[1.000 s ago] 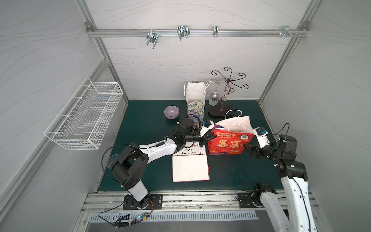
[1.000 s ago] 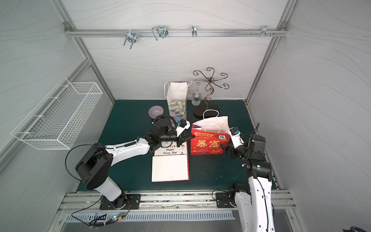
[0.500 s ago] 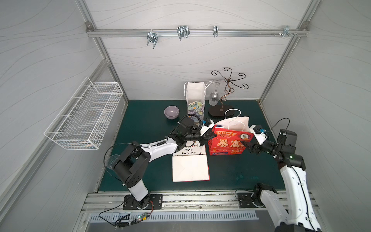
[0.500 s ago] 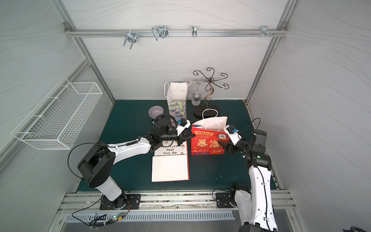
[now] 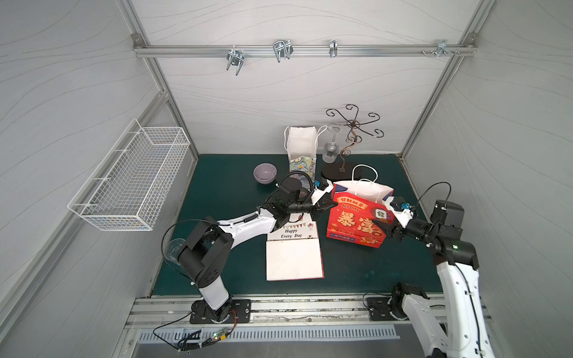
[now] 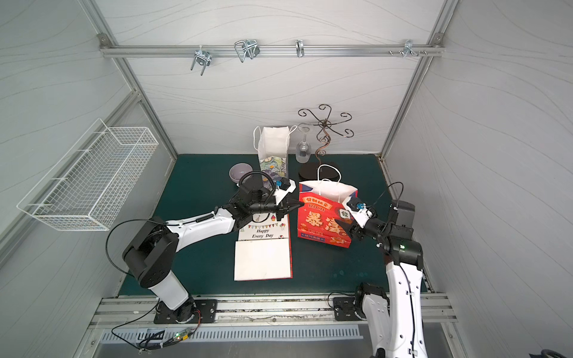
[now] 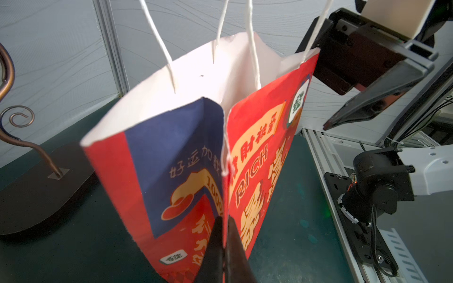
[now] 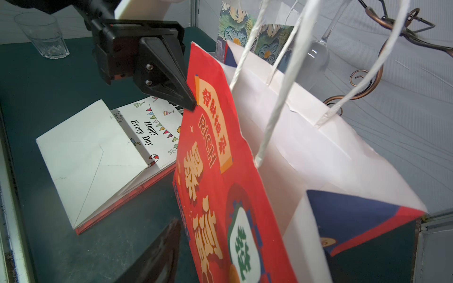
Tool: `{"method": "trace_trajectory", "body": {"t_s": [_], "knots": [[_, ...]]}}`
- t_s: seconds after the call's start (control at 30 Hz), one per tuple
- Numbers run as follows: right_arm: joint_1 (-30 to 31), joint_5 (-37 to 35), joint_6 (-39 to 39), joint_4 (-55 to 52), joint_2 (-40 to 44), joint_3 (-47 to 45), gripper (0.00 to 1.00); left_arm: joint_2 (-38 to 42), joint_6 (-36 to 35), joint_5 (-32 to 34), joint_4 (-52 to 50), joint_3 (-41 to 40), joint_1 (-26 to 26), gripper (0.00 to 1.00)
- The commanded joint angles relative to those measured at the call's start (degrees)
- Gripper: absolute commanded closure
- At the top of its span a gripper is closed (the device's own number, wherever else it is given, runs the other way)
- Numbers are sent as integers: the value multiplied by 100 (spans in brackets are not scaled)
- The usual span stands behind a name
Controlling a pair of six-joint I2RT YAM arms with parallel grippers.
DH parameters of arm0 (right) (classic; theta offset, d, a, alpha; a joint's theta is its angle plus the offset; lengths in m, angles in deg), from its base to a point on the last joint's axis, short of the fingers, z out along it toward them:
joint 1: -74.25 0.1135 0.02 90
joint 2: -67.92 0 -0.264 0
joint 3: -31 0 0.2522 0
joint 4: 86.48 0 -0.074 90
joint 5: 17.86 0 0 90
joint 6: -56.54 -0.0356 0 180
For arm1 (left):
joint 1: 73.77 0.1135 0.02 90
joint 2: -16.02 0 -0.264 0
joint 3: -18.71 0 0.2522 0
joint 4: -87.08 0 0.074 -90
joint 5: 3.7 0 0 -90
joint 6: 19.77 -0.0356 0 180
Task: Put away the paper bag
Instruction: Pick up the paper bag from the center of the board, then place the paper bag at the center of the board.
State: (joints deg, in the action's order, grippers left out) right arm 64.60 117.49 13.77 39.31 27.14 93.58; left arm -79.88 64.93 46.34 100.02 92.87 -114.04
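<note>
The paper bag (image 5: 356,224) (image 6: 322,223) is red with gold characters, white cord handles and a white inside. It stands upright and open on the green table. My left gripper (image 5: 333,204) (image 6: 300,203) (image 7: 224,221) is shut on the bag's left corner fold (image 7: 224,191); the right wrist view shows it pinching there (image 8: 191,105). My right gripper (image 5: 383,214) (image 6: 343,213) is open around the bag's right edge. One finger (image 8: 159,250) stands a little off the red front face; the other is hidden behind the bag.
A folded flat bag (image 5: 293,251) printed "Happy Every Day" lies left of the red bag. At the back stand a white floral bag (image 5: 302,148), a purple bowl (image 5: 265,173), a wine glass (image 5: 329,152) and a scrolled metal stand (image 5: 353,130). A wire basket (image 5: 133,179) hangs on the left wall; a tumbler (image 5: 173,248) sits near the left arm's base.
My right gripper has stayed at the red bag's right edge. The left gripper has kept its grip and place.
</note>
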Motion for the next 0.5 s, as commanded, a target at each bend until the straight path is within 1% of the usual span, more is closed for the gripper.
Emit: {"method": "trace_trajectory", "body": {"t_s": [0.0, 0.1, 0.2, 0.27, 0.37, 0.47], "knots": [[161, 76, 74, -718, 210, 304, 31, 535, -195, -209, -122, 287, 2, 100], [359, 402, -169, -1088, 348, 510, 32, 973, -452, -208, -906, 212, 7, 100], [567, 831, -549, -1238, 562, 541, 34, 1522, -451, -76, -1291, -51, 3, 100], [781, 999, -852, -1133, 738, 467, 36, 1867, -312, 83, -1442, -248, 8, 100], [1163, 1022, -1321, -729, 973, 277, 38, 2422, -137, 385, -1676, -578, 2, 100], [1674, 1063, -1735, -335, 918, 154, 40, 2951, -50, 644, -1993, -895, 2, 100]]}}
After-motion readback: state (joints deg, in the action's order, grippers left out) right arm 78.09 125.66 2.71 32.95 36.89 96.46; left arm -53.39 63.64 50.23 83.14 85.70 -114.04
